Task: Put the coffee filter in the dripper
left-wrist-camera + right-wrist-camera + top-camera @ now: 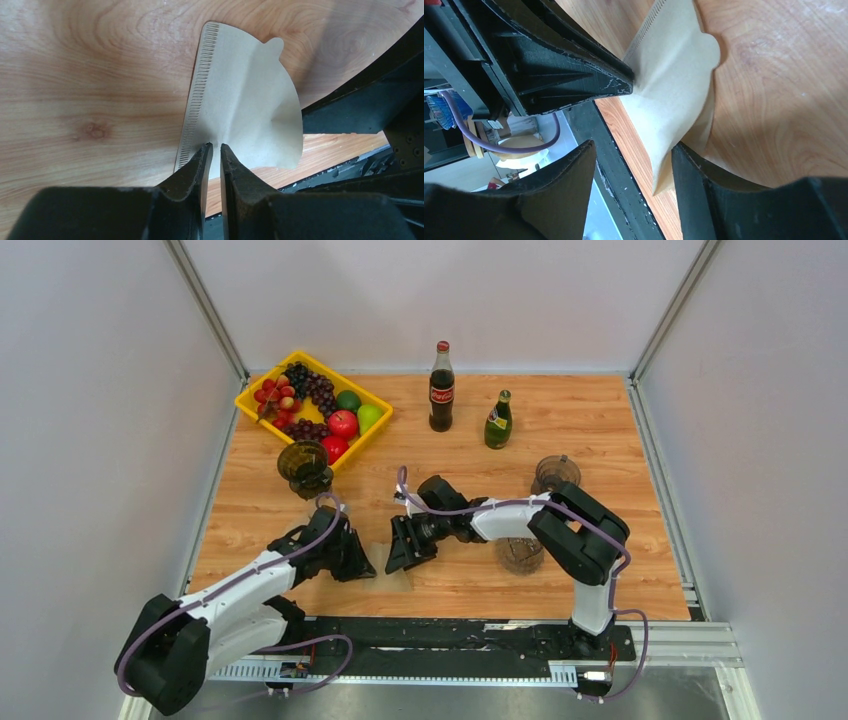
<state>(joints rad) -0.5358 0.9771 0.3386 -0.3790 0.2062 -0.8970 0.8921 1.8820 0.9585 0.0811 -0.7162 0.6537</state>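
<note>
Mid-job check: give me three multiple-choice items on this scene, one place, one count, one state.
1. Where is the coffee filter? A at the far back; B at the far right; C between the left gripper and right gripper.
2. How many bottles stand on the table? A two; B one; C four.
3. The left gripper's fingers are: A spread wide; B shut on the filter; C out of view.
Key: C, both grippers flank it; A, a cola bottle and a green bottle; B, they pinch its edge.
</note>
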